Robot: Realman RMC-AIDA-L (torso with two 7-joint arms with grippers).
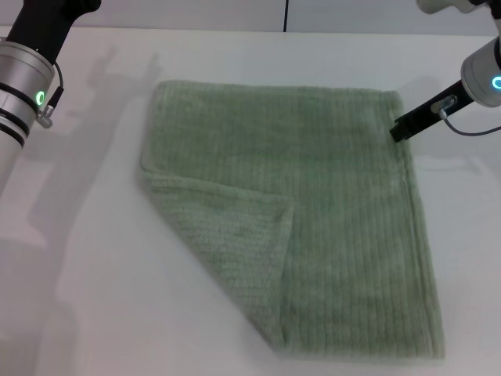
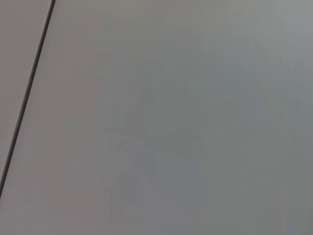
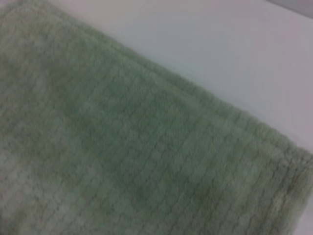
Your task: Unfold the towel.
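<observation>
On your left, the left arm [image 1: 23,94] is up and off to the side, far from the towel; its hand is out of view, so you cannot tell if it is released or clenched. In the middle, the green towel [image 1: 329,227] lies flat on the white surface [image 1: 86,313]. One near corner, on your left side, is folded over on top, making a flap [image 1: 231,235]. On your right, the right hand [image 1: 401,129] sits just at the far right corner of the towel, touching or nearly touching, but you cannot tell if it is grasping. If you pull this corner, the whole towel may slide and the flap may stay folded. If the hand pinches too little cloth, it may slip out.
</observation>
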